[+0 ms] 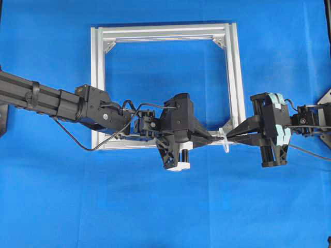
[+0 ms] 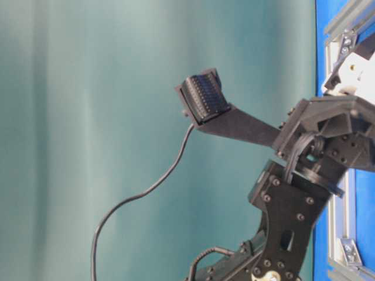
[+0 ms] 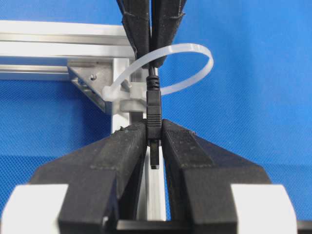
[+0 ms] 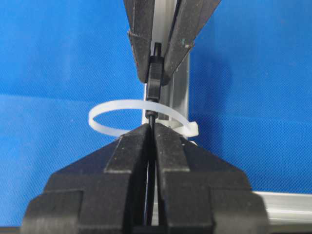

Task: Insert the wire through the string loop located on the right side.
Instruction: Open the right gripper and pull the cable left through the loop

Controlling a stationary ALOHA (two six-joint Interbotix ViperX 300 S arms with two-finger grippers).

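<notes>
Blue desk point(image 1: 51, 196) under the frame point(image 1: 97, 77): your left pincer point(image 3: 154, 130) is clamped on the plug point(image 3: 153, 109), already poked through the loop point(image 3: 195, 61); your right pincer point(image 4: 152, 132) pinches the wire point(image 4: 152, 117) behind; it looks limp and light, so hold the stiff plug.

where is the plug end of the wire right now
In the left wrist view the wire's plug sits centre frame, pinched by the left gripper, having passed through the string loop.
</notes>
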